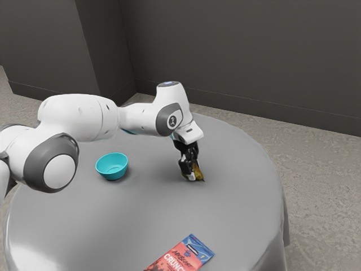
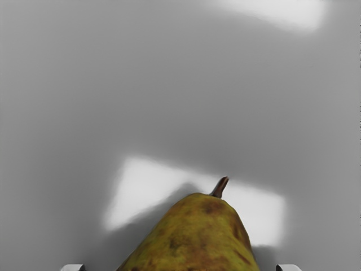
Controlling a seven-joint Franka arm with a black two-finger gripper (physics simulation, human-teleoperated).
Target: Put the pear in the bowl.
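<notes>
From where I'm standing, the black two-finger gripper (image 1: 190, 171) is straddling the pear (image 2: 194, 240) on the round grey table (image 1: 225, 206), its fingers standing spread, so the grasping step is apparently calling for closing, then lifting toward the turquoise bowl (image 1: 113, 174).

Exterior view, place: it stands at the side of the arm (image 1: 79, 118), higher than the table (image 1: 242, 209).
Exterior view, direction: it faces slantwise down, over the tabletop toward the dark wall (image 1: 242, 51).
Exterior view, nearness: rather far; most of the tabletop enters, but its nearest edge is cut.
Wrist view, place and direction: from the arm's hand (image 1: 189, 132), looking down.
Wrist view, nearness: very close to the pear (image 2: 197, 237).
Shared part: the pear and the tabletop near it.
</notes>
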